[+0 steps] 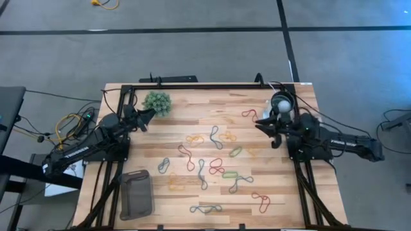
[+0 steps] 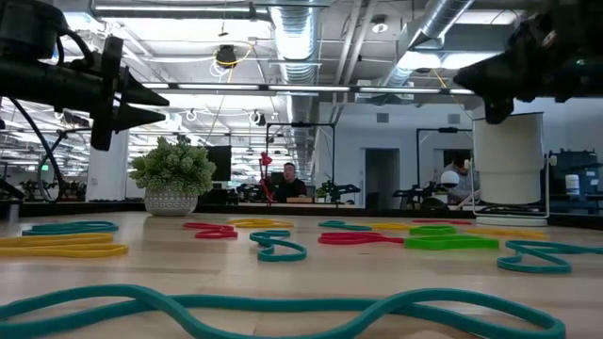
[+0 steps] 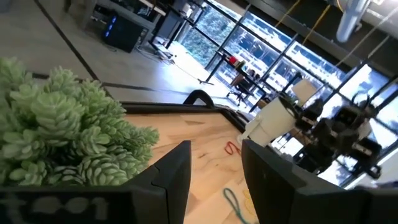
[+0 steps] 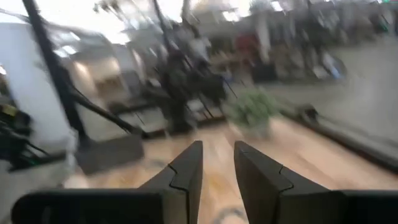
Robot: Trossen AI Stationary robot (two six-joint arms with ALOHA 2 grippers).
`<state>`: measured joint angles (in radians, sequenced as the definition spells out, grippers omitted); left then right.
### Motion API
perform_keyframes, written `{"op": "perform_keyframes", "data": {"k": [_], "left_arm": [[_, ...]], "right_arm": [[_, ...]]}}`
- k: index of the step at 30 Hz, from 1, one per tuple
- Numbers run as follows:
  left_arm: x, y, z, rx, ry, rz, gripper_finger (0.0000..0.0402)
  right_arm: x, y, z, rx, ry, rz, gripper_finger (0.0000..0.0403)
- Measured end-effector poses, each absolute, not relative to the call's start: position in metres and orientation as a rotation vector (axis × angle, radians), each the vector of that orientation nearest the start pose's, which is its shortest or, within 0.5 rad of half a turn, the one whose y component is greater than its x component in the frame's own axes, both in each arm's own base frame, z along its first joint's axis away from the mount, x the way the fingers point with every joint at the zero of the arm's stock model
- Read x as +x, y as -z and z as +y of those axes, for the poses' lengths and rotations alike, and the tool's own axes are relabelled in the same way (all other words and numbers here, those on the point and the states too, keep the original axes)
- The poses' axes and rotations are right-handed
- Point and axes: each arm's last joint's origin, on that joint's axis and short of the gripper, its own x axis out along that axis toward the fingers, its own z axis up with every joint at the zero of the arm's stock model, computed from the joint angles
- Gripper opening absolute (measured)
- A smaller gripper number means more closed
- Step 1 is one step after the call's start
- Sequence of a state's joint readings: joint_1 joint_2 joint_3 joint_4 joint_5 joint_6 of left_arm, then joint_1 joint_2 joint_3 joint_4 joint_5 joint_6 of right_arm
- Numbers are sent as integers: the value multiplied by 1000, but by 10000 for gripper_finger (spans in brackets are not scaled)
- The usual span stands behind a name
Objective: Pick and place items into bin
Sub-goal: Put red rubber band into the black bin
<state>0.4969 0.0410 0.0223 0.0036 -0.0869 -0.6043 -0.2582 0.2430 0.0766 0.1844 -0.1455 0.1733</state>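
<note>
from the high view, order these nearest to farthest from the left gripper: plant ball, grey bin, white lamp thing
1. Plant ball: right beside the left gripper, at the table's far edge.
2. Grey bin: near-left corner.
3. White lamp thing: far-right corner, by the right gripper.

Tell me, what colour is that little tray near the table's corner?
Dark grey, slightly see-through plastic. The tray shows best in the high view, and it looks empty.
</note>
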Motion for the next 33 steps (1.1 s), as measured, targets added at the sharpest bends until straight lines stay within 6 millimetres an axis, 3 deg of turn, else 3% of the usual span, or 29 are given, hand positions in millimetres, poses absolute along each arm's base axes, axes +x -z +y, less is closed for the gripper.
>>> {"op": "perform_keyframes", "data": {"k": [6, 9, 15, 22, 26, 33], "left_arm": [[85, -170, 51, -522, -630, -172, 132], [84, -170, 51, -521, -653, -179, 132], [85, -169, 50, -511, -608, -156, 132], [86, -169, 49, -527, -569, -154, 132], [87, -168, 46, -538, -459, -116, 132], [90, -170, 41, -588, -390, -127, 132]], "right_arm": [[125, -213, -25, 177, 270, 340, 85], [138, -223, -22, 164, 312, 437, 85], [167, -224, -7, 137, 263, 580, 85], [191, -216, 13, 34, 418, 706, 85], [201, -207, 26, 46, 540, 764, 85], [211, -172, 37, 115, 830, 827, 85]]}}
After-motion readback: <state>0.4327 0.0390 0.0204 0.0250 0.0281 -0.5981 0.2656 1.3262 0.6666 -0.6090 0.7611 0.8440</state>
